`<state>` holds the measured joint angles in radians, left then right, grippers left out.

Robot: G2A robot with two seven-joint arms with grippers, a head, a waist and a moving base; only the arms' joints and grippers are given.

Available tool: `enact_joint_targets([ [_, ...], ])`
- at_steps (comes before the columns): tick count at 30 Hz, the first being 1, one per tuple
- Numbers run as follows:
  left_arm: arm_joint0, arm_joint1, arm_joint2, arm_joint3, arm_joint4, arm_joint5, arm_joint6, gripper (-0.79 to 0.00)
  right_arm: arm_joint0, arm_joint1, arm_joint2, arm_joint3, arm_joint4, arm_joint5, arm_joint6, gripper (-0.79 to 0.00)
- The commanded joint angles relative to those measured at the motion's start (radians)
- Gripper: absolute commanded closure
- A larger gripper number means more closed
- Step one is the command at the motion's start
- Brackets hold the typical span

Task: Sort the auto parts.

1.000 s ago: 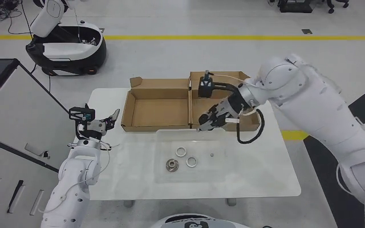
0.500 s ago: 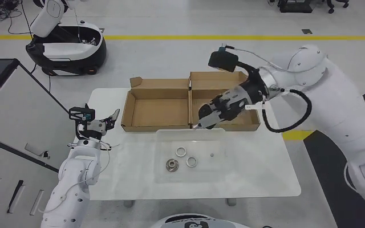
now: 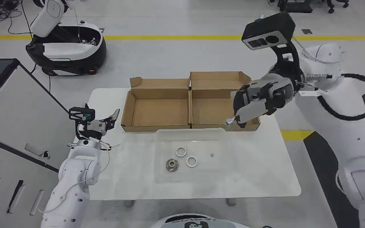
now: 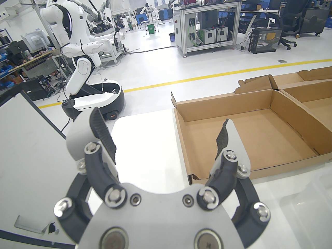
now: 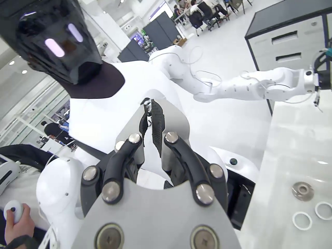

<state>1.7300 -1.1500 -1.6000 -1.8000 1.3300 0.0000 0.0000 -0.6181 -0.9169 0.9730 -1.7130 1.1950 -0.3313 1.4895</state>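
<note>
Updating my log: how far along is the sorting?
Done: no parts visible in the left box or right box. In hand: right pincer shut over its front wall, holding a small grey part; left pincer open. Left: two white rings, metal disc, small piece on the table.

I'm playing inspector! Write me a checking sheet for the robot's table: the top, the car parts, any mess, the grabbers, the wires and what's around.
Surface: white table, bearing a clear plastic tray; behind it an open brown cardboard box and a second brown cardboard box to its right.
Job's things: in the tray, two white rings, a grey metal flanged disc and a tiny grey part; no parts seen in the boxes.
Clutter: nothing seen.
Grippers: left gripper open, by the table's left edge; right gripper shut, above the second box's near right corner.
Cables: dark cables on the floor, far off.
Surroundings: another white robot on a wheeled base; yellow floor line.
</note>
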Motion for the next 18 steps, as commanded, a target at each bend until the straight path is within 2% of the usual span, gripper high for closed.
enact_joint_targets([
  [1, 0.000, 0.000, 0.000, 0.000, 0.000, 0.000, 0.000, -0.785, -0.019, -0.017, 0.036, -0.004, 0.038, 0.015, 0.015, 0.000],
  [7, 0.000, 0.000, 0.000, 0.000, 0.000, 0.000, 0.000, -0.785, -0.074, -0.085, 0.134, -0.013, 0.114, 0.046, 0.046, 0.000],
  [18, 0.000, 0.000, 0.000, 0.000, 0.000, 0.000, 0.000, -0.785, -0.107, -0.186, 0.193, -0.014, 0.167, 0.047, 0.046, 0.000],
])
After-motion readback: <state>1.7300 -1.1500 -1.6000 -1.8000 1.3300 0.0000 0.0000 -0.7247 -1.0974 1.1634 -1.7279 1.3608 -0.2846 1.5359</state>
